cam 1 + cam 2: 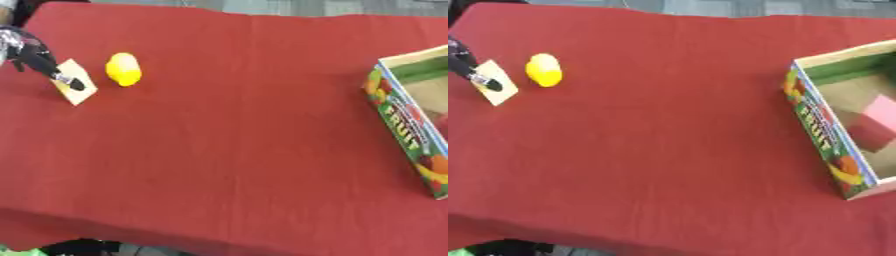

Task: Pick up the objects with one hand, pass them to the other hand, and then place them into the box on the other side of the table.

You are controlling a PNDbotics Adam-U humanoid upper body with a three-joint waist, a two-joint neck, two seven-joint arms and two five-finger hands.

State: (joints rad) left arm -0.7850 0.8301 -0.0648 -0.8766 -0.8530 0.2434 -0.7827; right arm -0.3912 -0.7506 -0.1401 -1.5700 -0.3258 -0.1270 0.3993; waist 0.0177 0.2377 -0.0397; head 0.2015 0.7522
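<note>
Near the table's (236,125) left edge, left hand (31,54) reached down with fingertips touching a pale block, probably to pinch it; closure impossible to tell. Yellow object (123,69) just beside. Fruit box (833,125) at the right edge, holding a pink block (878,122).

I see a yellow rounded object (123,69) lying near the table's far left corner, just beside a cream block (75,81). The fruit-printed cardboard box (824,131) sits open at the right edge, with a pink block (877,123) inside it.
</note>
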